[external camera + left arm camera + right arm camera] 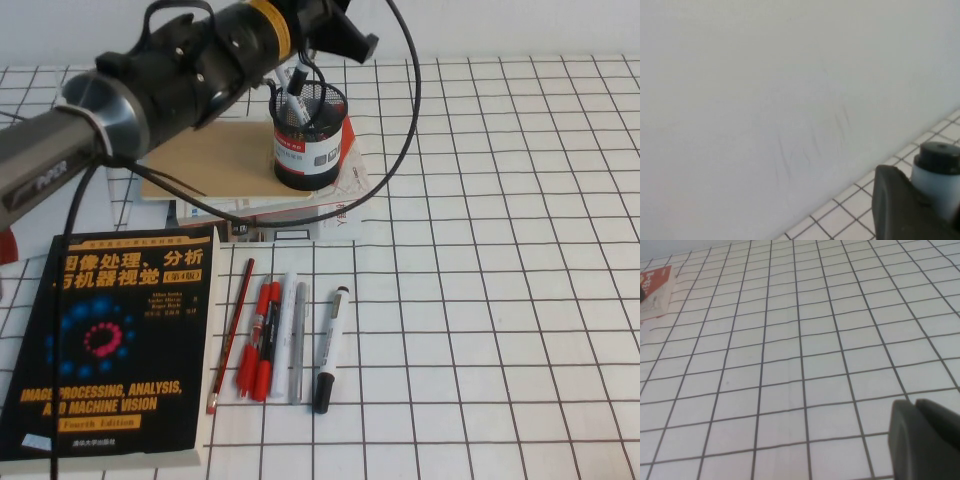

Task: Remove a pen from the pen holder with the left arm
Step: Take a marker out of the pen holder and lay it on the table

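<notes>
"Looking for the white marker pen (939, 182) with the black cap. Where is it?"
"At the left gripper (332, 40), above the black mesh pen holder (310, 140). From the wrist, one dark finger (897, 207) lies against its barrel. The frame cuts off the other finger and the pen's lower end."
"Gripped?"
"Closed on it, as far as shows. From above, the arm and a black cable (417, 100) cover the contact, and I cannot tell whether the tip is clear of the rim."
"The holder?"
"On a brown board (215, 160) atop stacked papers (300, 222)."
"Right gripper (916, 410)?"
"Pads together, holding nothing, over the white gridded tabletop (790, 365), outside the high view."
</notes>
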Tool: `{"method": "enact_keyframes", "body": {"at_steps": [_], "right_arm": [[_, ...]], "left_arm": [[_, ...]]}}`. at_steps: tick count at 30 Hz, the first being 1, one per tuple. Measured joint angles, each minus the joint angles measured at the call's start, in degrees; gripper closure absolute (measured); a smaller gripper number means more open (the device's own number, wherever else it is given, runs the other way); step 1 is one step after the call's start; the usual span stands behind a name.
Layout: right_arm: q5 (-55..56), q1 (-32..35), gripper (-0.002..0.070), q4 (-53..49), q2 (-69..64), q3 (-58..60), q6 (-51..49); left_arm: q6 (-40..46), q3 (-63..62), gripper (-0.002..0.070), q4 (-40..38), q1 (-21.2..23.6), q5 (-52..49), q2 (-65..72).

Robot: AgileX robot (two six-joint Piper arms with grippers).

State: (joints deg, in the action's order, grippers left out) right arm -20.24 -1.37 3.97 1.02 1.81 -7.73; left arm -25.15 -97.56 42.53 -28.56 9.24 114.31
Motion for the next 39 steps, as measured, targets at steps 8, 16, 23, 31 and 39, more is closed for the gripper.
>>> {"method": "enact_keyframes", "body": {"at_steps": [8,16,23,31,39], "right_arm": [[0.00,0.00,0.0692,0.00,0.00,0.00,0.00],[0.00,0.00,0.0692,0.00,0.00,0.00,0.00],[0.00,0.00,0.0692,0.00,0.00,0.00,0.00],[0.00,0.00,0.0692,0.00,0.00,0.00,0.00],[0.00,0.00,0.0692,0.00,0.00,0.00,0.00]], "left_arm": [[-12.73,4.00,0.0575,2.96,0.00,-8.19,-10.95],[-1.81,17.71,0.0575,-17.12,-0.12,-24.91,-24.98],[14.79,24.72,0.0575,-44.71,0.71,-38.35,-28.19],[18.54,25.78,0.0575,-55.59,2.61,-44.98,-20.12],[18.71,25.78,0.0575,-59.38,4.57,-44.99,-11.34]]}}
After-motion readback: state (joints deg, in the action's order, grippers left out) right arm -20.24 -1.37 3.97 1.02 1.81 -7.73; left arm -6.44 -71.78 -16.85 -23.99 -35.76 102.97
